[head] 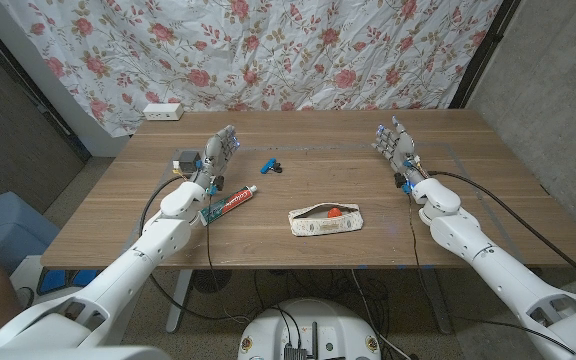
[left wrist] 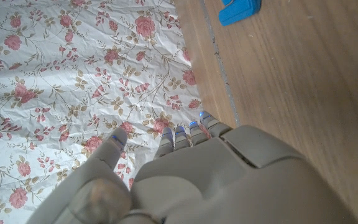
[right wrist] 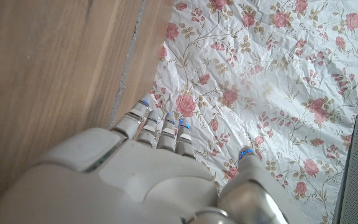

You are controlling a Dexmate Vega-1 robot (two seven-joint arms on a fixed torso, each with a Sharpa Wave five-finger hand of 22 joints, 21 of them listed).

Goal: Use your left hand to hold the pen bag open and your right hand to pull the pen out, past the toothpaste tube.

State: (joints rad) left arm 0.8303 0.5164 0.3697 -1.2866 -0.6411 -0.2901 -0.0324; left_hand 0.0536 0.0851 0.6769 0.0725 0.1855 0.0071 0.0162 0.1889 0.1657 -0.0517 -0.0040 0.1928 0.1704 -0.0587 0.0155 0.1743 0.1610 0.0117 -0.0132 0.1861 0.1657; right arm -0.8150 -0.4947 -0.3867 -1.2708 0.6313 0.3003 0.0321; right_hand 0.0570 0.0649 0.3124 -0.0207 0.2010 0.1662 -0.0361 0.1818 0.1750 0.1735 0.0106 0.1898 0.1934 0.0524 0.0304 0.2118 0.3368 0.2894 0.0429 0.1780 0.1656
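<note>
A pale patterned pen bag lies on the wooden table near its front edge, its zip gaping with something red showing inside. A toothpaste tube with a red and green label lies to its left, close to my left forearm. My left hand stands raised at the table's left, fingers extended and apart, holding nothing; its palm appears in the left wrist view. My right hand stands likewise at the right, fingers extended, with nothing in it. Both hands are well away from the bag.
A small blue and black object lies at mid-table, seen also as the blue object. A grey box sits by my left hand. A white power strip rests at the back left corner. A floral curtain hangs behind.
</note>
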